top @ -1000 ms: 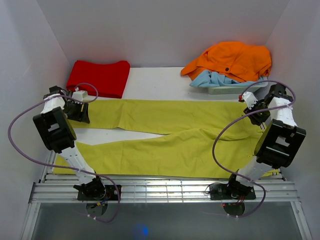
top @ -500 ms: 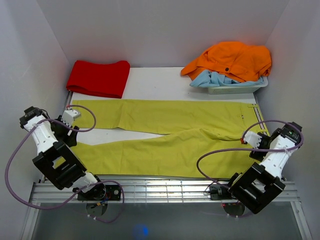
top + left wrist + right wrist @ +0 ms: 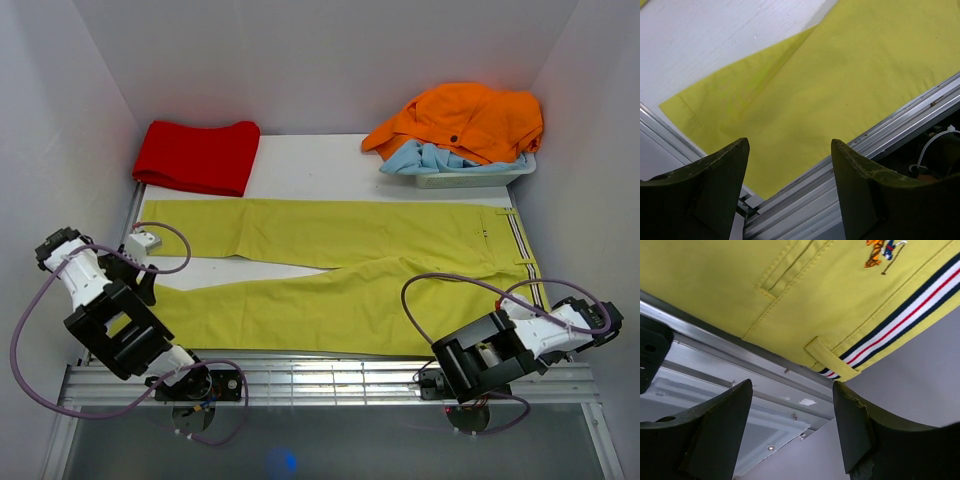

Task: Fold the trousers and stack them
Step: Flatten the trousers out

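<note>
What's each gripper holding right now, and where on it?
Nothing. Left gripper and right gripper both stand open over the trousers, no fabric between their jaws.

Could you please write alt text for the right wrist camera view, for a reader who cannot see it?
The waist corner of the yellow-green trousers lies over the metal rail, showing a belt loop and striped lining. The right gripper hovers open, holding nothing.

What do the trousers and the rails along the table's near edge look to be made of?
The trousers look like matte woven cloth, probably cotton twill: fine weave, stitched pocket welt and belt loop. The waistband lining is striped woven tape. The rails look like bare grey metal, likely aluminium: dull sheen, long slots.
</note>
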Controlling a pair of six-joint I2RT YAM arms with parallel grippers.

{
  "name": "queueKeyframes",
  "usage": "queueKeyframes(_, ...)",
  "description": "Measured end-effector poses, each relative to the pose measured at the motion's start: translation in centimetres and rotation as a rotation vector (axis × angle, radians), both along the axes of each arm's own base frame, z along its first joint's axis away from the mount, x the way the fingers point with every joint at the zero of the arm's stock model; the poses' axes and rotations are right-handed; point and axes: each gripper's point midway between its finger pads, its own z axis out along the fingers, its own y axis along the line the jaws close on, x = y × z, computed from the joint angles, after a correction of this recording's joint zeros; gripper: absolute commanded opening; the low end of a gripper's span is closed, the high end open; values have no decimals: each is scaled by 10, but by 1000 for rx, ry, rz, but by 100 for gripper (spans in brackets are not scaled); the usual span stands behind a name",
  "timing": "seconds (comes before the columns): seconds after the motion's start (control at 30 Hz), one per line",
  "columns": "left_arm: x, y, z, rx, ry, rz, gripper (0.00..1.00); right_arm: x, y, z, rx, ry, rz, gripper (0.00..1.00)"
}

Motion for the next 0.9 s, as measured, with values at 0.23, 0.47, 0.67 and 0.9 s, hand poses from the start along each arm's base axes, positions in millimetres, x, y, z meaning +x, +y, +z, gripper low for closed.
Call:
queueKeyframes(0.23,-2,13,3,-23,-16,85,76,15,-7,-13,-24,-88,8,61)
queueKeyframes(0.47,32,50,28,-53,-79,163,76,28,-2,3,30,-150,24,61)
queueKeyframes(0.67,129,106,74,-146,-226,333,75,71,-35,93,8,-289,84,66)
queueKeyframes(0.9,254,67,43,-174,-233,367,76,176,4,99,92,-345,437,68)
